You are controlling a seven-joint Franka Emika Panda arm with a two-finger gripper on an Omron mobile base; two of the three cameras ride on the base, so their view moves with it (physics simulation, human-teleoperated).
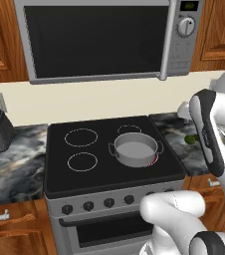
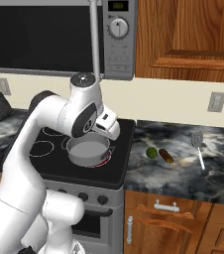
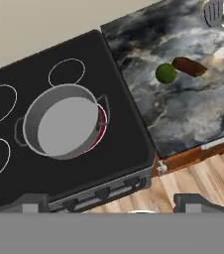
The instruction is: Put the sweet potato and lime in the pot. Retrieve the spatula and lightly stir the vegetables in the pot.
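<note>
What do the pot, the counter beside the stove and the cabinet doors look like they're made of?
The pot looks like brushed metal: silver-grey walls, a pale matte inside, thin loop handles. The counter looks like polished stone, perhaps marble or granite, judging by its swirling grey, black and white veins. The cabinet doors look like varnished wood, reddish-brown with visible grain. All of it is rendered, so these are only appearances.

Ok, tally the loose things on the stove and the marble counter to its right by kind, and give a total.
Vegetables: 2, the round yellow-green lime and the oblong brown-orange sweet potato.
Cookware: 1, the shallow silver-grey metal pot.
Utensils: 1, the grey metal spatula.
Total: 4.
</note>
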